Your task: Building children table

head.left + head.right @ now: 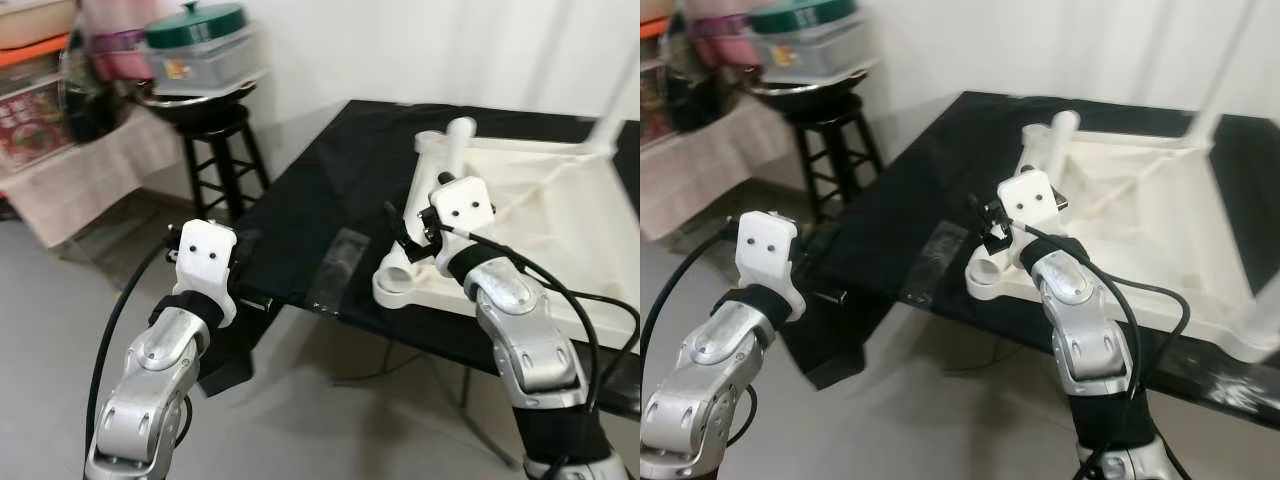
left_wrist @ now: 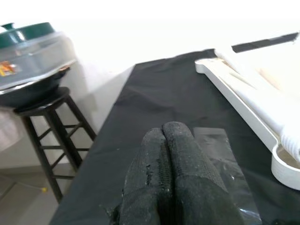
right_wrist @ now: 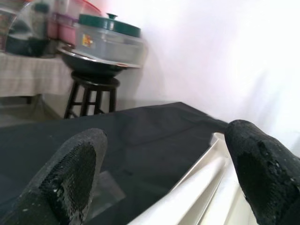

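Observation:
A white children's table [image 1: 540, 210] lies upside down on a black tabletop [image 1: 330, 180]. A loose white leg [image 1: 425, 200] rests along its near left side, ending in a round socket [image 1: 392, 285]. My right gripper [image 3: 164, 164] hovers open just above this leg, and the leg [image 3: 187, 197] passes under the wide gap between its black fingertips [image 3: 70, 178]. Over the black tabletop's near left corner my left gripper [image 2: 164, 136] is shut on nothing, its fingers [image 2: 180, 154] pressed together.
A strip of clear tape lies flat on the black tabletop near the front edge. To the left, a black stool [image 1: 215, 160] carries a dark pan and a green-lidded container [image 1: 198, 45]. A cloth-covered shelf [image 1: 60, 170] stands further left. Grey floor lies below.

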`<state>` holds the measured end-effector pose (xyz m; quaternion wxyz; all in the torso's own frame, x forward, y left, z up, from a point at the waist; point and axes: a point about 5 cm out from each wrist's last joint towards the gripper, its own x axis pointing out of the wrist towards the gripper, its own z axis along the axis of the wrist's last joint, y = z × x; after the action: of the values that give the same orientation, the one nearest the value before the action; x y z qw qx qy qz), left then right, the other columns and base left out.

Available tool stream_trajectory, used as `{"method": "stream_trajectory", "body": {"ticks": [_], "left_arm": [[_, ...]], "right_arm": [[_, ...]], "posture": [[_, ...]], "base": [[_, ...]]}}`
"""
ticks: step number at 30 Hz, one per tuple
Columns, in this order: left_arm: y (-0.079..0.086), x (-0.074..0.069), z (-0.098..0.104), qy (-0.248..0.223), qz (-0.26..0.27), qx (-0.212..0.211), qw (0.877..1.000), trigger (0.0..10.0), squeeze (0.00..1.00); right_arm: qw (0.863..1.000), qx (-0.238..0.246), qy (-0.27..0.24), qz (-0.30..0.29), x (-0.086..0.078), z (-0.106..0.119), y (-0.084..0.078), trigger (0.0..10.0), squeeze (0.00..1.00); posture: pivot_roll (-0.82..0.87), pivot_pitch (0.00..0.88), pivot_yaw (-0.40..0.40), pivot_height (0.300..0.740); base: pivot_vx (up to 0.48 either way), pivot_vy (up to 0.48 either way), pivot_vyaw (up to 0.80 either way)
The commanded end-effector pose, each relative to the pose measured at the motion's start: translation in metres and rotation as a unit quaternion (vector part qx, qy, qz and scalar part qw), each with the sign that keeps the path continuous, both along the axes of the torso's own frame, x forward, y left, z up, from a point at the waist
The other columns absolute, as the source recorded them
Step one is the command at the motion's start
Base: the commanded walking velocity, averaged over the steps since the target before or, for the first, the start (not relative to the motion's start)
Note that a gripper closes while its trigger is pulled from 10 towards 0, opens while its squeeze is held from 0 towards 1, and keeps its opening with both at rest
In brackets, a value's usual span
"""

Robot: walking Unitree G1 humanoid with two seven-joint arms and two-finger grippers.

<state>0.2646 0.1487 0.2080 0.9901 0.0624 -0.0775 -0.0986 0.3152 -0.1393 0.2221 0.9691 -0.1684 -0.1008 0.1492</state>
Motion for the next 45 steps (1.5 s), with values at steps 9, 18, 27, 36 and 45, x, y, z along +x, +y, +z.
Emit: {"method": "stream_trajectory", "body": {"ticks": [9,18,27,36,45], "left_arm": [[0.002,0.000,0.004,-0.009,-0.007,0.008,1.000,10.0,0.00],[-0.003,-0.001,0.002,-0.003,-0.028,0.011,1.000,10.0,0.00],[0.002,0.002,-0.001,-0.006,-0.021,0.003,1.000,10.0,0.00],[0.011,0.008,-0.013,0.011,-0.079,0.133,0.988,10.0,0.13],[0.003,0.013,-0.036,0.027,-0.181,0.326,0.928,10.0,1.00]], "right_arm": [[1.000,-0.003,-0.005,-0.006,0.002,0.001,-0.004,10.0,0.00],[1.000,0.002,0.011,-0.010,0.004,-0.006,-0.008,10.0,0.00],[1.000,-0.015,0.018,0.014,0.001,-0.015,0.003,10.0,0.00],[0.990,-0.062,0.073,0.100,-0.011,-0.045,0.019,10.0,0.00],[0.981,-0.088,0.128,0.111,-0.013,-0.081,0.025,10.0,0.00]], "posture": [[-0.05,0.000,0.065,0.740],[-0.05,0.000,0.063,0.740],[-0.06,0.000,0.068,0.740],[-0.06,0.000,0.066,0.740],[-0.05,0.000,0.054,0.740]], "base": [[0.000,0.000,-0.80],[0.000,0.000,-0.80],[0.000,0.000,-0.18],[0.000,0.000,0.00],[0.000,0.000,0.00]]}}
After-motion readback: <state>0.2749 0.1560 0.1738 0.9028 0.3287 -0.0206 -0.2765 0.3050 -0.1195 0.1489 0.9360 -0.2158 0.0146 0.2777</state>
